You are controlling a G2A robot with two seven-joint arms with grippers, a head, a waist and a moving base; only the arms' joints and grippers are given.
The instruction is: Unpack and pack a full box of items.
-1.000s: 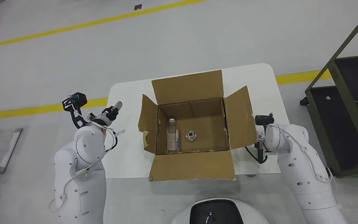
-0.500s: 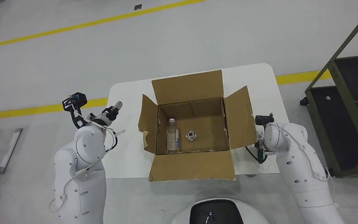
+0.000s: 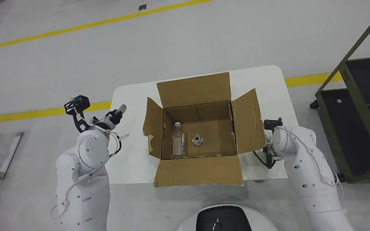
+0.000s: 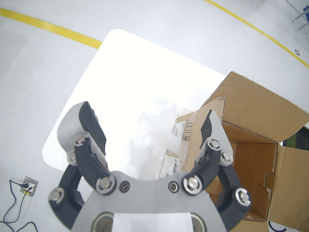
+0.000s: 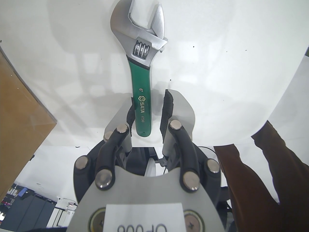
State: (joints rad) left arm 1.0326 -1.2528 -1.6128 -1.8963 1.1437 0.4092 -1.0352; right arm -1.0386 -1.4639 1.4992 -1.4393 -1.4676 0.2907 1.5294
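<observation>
White table (image 3: 130, 156), open cardboard box (image 3: 196, 170) on it, flaps out. In the box: clear bottle (image 3: 178, 140) lying flat by the left wall. Green-handled wrench (image 5: 142, 73) flat on the table right of the box, right gripper (image 5: 150, 102) slightly open, straddling its handle. Small metal part (image 3: 198, 139) in the box beside the bottle. Left gripper (image 4: 146, 109) wide open, empty

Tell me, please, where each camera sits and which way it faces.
Top view: above the arms, facing down at the table, the open box and both arms.
Left wrist view: on the left wrist, looking past the open left gripper toward the box's flap.
Right wrist view: on the right wrist, looking down past the right gripper at the wrench.
Shared: all three show table and box.
</observation>
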